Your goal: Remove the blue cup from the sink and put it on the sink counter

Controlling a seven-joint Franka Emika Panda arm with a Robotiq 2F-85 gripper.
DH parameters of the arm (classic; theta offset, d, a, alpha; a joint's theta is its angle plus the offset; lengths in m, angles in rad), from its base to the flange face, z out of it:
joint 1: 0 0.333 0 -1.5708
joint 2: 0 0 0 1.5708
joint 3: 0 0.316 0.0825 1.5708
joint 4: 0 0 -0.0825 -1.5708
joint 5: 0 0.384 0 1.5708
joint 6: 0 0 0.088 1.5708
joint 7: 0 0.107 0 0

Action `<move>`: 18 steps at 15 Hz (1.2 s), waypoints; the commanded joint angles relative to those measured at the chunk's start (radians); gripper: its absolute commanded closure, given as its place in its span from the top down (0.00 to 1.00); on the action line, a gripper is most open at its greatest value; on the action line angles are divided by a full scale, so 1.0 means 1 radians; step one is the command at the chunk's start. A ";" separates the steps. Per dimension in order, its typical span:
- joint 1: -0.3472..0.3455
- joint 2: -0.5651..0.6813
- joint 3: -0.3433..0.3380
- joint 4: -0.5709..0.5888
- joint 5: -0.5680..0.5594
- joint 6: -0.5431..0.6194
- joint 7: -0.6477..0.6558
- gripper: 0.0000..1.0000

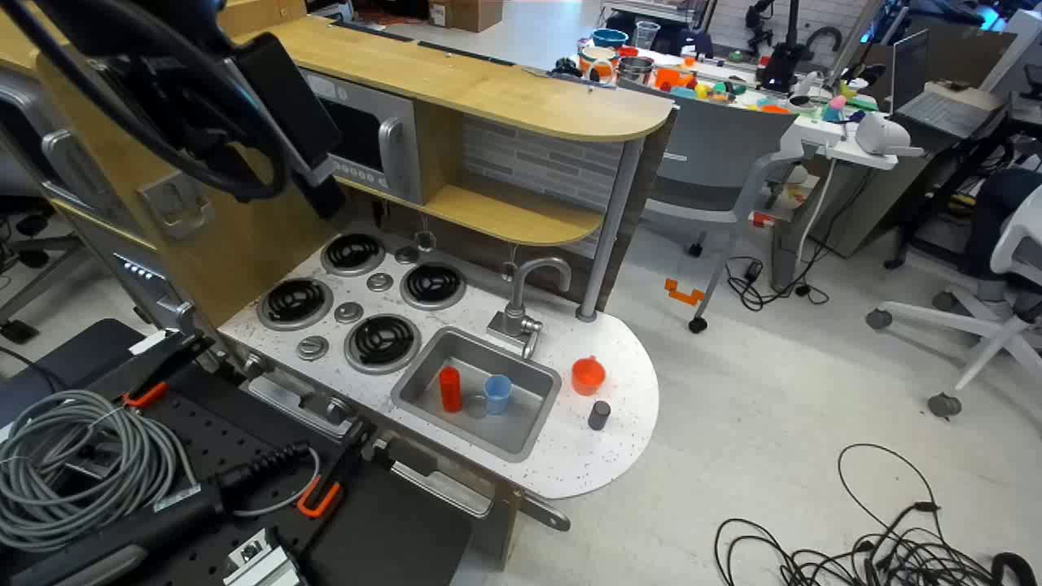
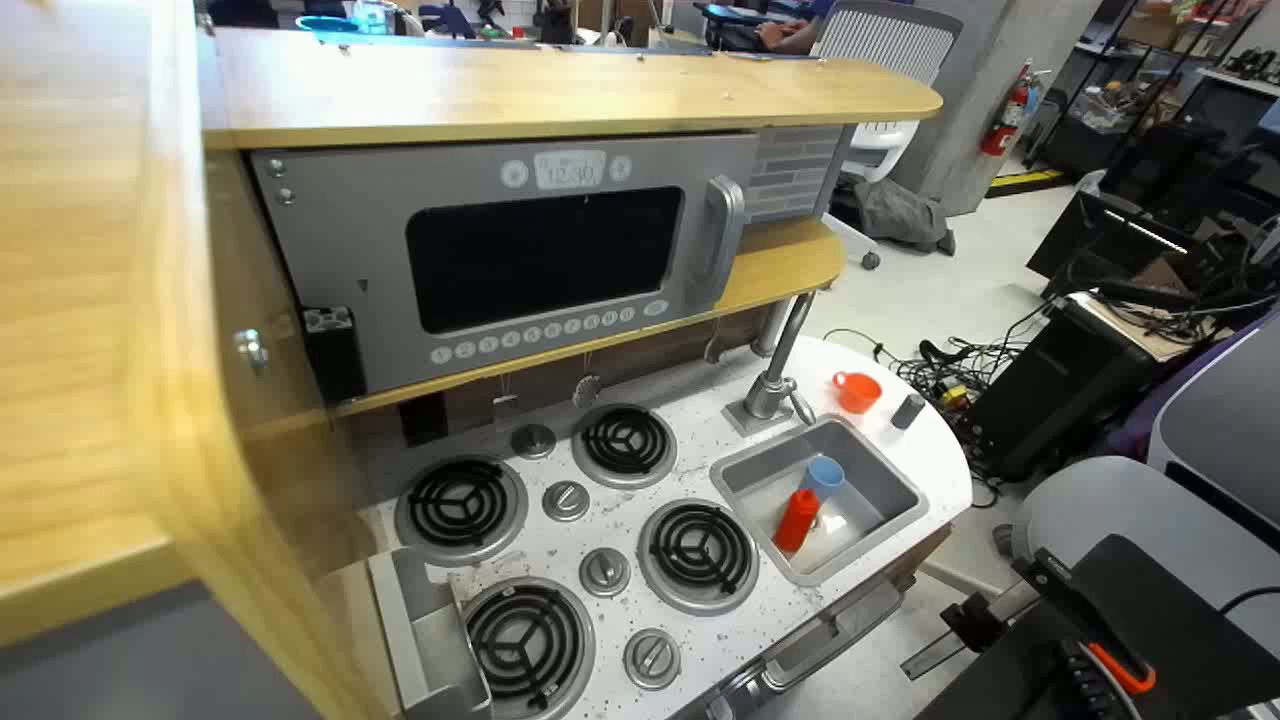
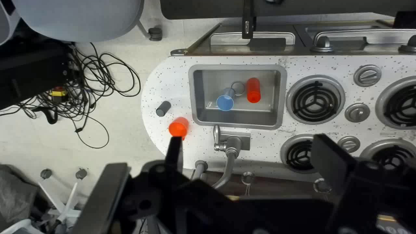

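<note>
Nearest in the wrist view are the fingers [image 3: 331,160], spread wide apart, with the tap [image 3: 230,156] showing between them farther off. In an exterior view a shelf [image 1: 521,213] overhangs the back of the table [image 1: 631,358], and a post [image 1: 610,236] rises at the back edge near the tap. On the table's rounded end stand an orange cup [image 3: 178,126], just beside the sink [image 3: 282,94], and a grey cylinder [image 3: 163,108]. The blue cup [image 3: 225,101] is inside the sink, the red bottle [image 3: 253,90] near it but apart, the drain [image 3: 238,88] between them; the sink's walls enclose both. Burners [image 3: 314,103] flank the opposite side. Bare table runs from the grey cylinder round to the front edge; past the curve lies floor [image 1: 757,423].
</note>
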State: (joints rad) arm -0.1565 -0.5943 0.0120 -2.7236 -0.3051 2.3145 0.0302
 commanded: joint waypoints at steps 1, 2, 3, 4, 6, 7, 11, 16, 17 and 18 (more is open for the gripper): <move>0.006 -0.001 -0.005 0.002 -0.003 -0.005 0.002 1.00; 0.006 -0.001 -0.005 0.002 -0.003 -0.005 0.002 1.00; 0.006 -0.001 -0.005 0.002 -0.003 -0.005 0.002 1.00; 0.006 -0.001 -0.005 0.002 -0.003 -0.005 0.002 1.00; 0.006 -0.001 -0.005 0.002 -0.003 -0.005 0.002 1.00; 0.006 -0.001 -0.005 0.002 -0.003 -0.005 0.002 1.00; 0.006 -0.001 -0.005 0.002 -0.003 -0.005 0.002 1.00; -0.006 0.042 -0.012 0.016 -0.026 0.008 -0.016 1.00; -0.008 0.051 -0.015 0.015 -0.030 0.018 -0.017 1.00; -0.002 0.058 -0.021 0.016 -0.028 0.012 -0.035 1.00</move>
State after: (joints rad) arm -0.1563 -0.5765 0.0067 -2.7235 -0.3061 2.3143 0.0248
